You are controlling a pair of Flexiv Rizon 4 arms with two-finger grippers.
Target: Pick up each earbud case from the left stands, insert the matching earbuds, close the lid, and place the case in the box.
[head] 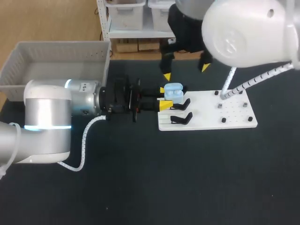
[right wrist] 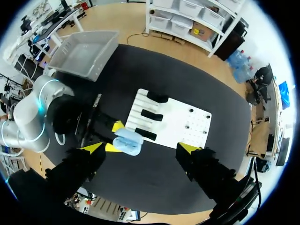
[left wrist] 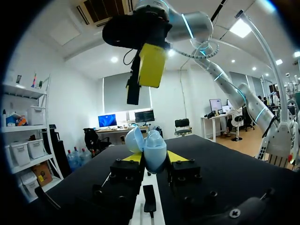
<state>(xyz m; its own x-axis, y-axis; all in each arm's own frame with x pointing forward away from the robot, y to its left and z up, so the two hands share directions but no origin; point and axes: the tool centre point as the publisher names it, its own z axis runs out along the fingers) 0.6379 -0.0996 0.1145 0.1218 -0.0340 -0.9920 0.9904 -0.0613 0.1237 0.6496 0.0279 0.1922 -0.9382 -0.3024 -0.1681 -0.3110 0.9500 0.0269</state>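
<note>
Head view: my left gripper reaches across the table and grips the blue earbud case between its yellow tips, over the left edge of the white board. The case's lid stands open, I judge to take the earbuds. My right gripper hangs above and beyond it, fingers spread and holding nothing. The grey box sits well behind my left gripper, beside the arm.

Left wrist view: the case stands upright between my two fingers, both pads pressed to its sides and the lid tipped back. A black stand lies just under the gripper. One finger of the other gripper looms overhead.

Right wrist view: my right gripper is wide open high above the table, the case directly below it in the left gripper's hold. I judge it is offered upward for loading. The box lies far ahead.
</note>
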